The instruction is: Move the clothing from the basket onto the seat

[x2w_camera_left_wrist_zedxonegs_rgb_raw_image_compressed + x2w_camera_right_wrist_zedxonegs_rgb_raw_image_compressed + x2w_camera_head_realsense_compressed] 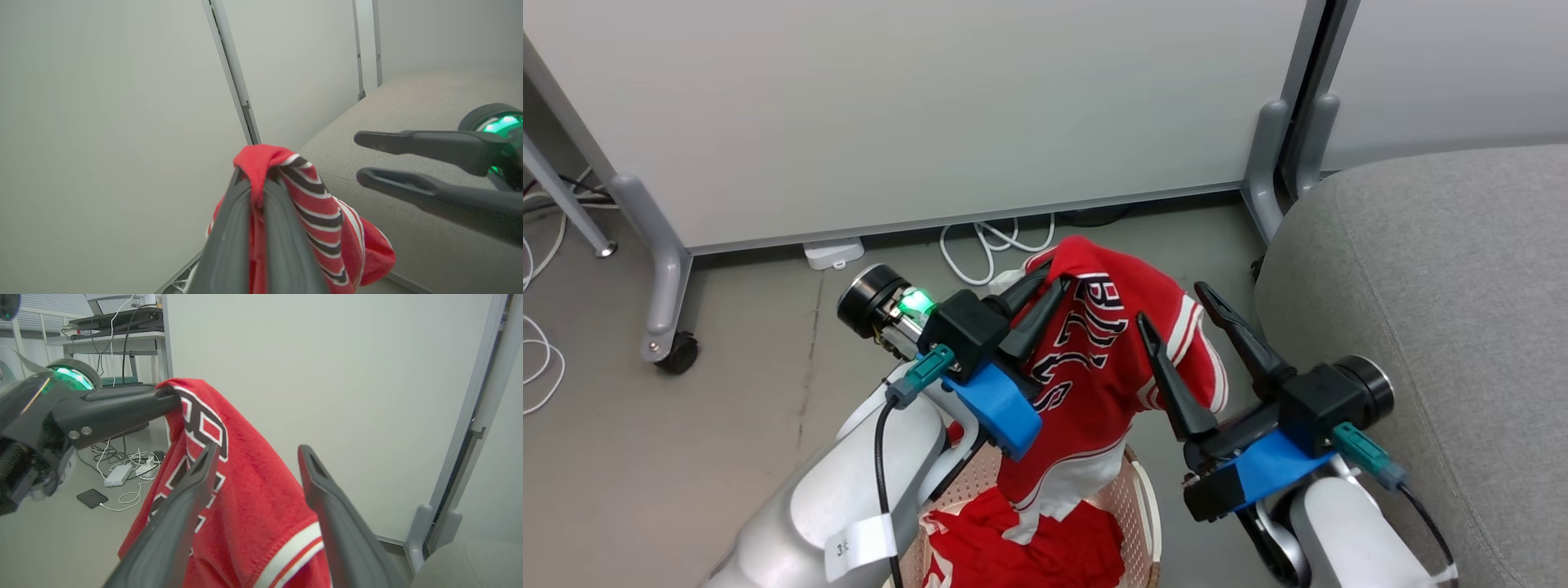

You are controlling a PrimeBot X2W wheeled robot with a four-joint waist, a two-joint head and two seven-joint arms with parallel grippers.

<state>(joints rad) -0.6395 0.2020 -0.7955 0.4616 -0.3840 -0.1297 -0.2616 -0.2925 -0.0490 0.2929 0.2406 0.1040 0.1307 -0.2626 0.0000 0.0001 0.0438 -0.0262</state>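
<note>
My left gripper (1058, 279) is shut on the top fold of the red jersey (1094, 367), which has dark white-edged lettering and white striped trim. The jersey hangs from it with its lower end still in the basket (1131, 490). The plain red garment (1029, 547) lies in the basket. My right gripper (1172, 306) stands open just right of the hanging jersey; in the right wrist view its fingers (196, 473) frame the cloth (253, 498) without closing on it. The grey seat (1421, 286) lies to the right. The left wrist view shows the pinched jersey (261, 163).
White partition panels on grey feet (1270, 163), one with a castor (678, 353), stand behind the basket. White cables (992, 241) and a power adapter (832, 253) lie on the floor. A desk with cables (118, 330) stands further off.
</note>
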